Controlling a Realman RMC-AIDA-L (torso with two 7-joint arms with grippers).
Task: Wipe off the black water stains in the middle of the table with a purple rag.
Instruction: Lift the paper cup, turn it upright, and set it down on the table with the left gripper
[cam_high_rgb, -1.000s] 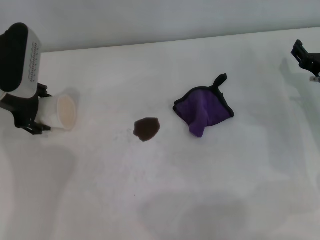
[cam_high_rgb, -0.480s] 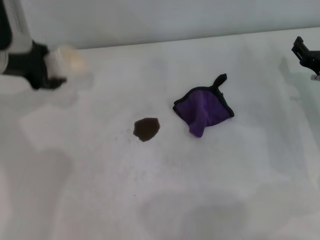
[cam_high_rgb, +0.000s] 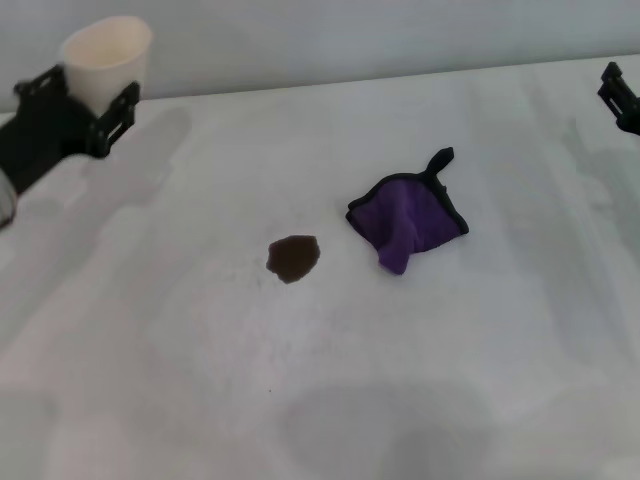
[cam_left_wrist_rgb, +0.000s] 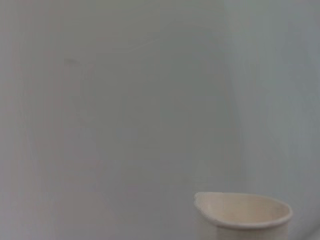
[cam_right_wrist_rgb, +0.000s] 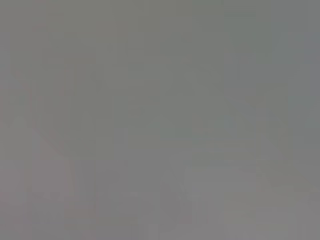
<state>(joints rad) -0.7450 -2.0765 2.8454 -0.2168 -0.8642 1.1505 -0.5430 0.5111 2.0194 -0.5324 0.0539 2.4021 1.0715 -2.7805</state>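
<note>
The head view looks forward and down from above at the table (cam_high_rgb: 330, 400), with the stain at centre frame and a white cup (cam_high_rgb: 105, 55) in the upper left. The left wrist view sits close behind that same cup (cam_left_wrist_rgb: 245, 212), facing a blank pale surface. The right wrist view shows only featureless grey.

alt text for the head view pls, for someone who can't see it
A dark stain sits mid-table, with a crumpled purple rag lying just beside it toward the robot's right, not touching. At far left the left gripper holds a white cup upright above the table; the right gripper peeks in at the right edge.
</note>
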